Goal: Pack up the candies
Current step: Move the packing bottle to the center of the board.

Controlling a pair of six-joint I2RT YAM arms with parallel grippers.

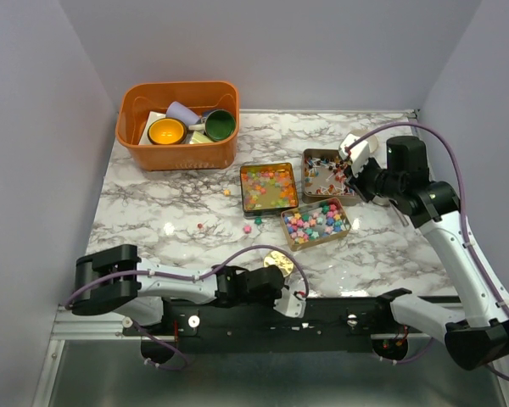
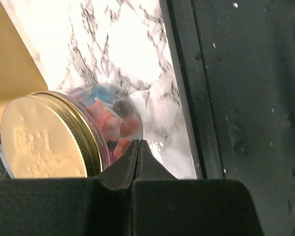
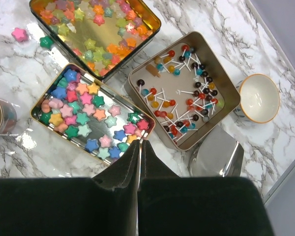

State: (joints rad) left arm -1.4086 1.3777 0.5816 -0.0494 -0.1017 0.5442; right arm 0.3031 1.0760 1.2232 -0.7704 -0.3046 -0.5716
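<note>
Counter [image 1: 170, 212]: white marble, grey-black veining.
Basket [image 1: 178, 157]: orange. Inside it, yellow-orange bowl [image 1: 166, 131], dark green cup [image 1: 220, 125], lavender cup [image 1: 182, 112].
Candies, three lots:
- pastel stars [image 3: 96, 29], orange, pink, yellow, green, in gold tin [image 3: 155, 22]
- bright stars [image 3: 83, 115], pink, blue, green, yellow, in mirror-floored tin [image 3: 34, 110]
- stick sweets [image 3: 184, 98], red, brown, blue heads on white sticks, in dull tan tin [image 3: 217, 66]

Loose star [image 3: 19, 34] on the marble: pink.
Jar [image 2: 113, 123]: clear, red and blue pieces inside.
Jar lid [image 2: 39, 140]: gold.
White cup [image 3: 259, 97]: orange rim.
Scoop [image 3: 216, 155]: silver.
</note>
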